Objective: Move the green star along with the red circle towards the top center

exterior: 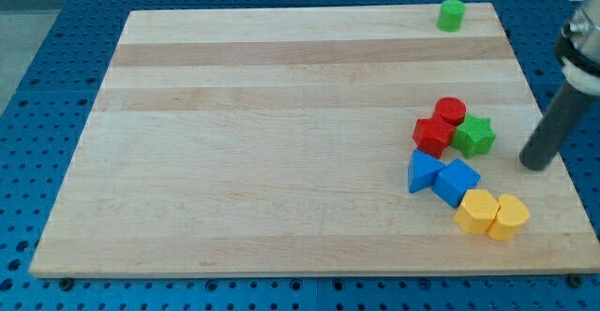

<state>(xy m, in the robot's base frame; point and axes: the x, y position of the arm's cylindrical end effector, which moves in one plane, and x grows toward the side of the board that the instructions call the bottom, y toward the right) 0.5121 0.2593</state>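
The green star [474, 136] lies at the view's right, touching a red circle [450, 111] above-left of it and a red block [432, 137] to its left. My tip [535, 165] rests on the board to the right of the green star and slightly below it, a short gap apart. The dark rod rises from it toward the view's upper right.
Two blue blocks [424, 172] [456, 181] lie just below the red ones. Two yellow blocks [477, 211] [509, 217] sit near the bottom right. A green cylinder [451, 15] stands at the top right edge. The wooden board [281, 142] lies on a blue perforated table.
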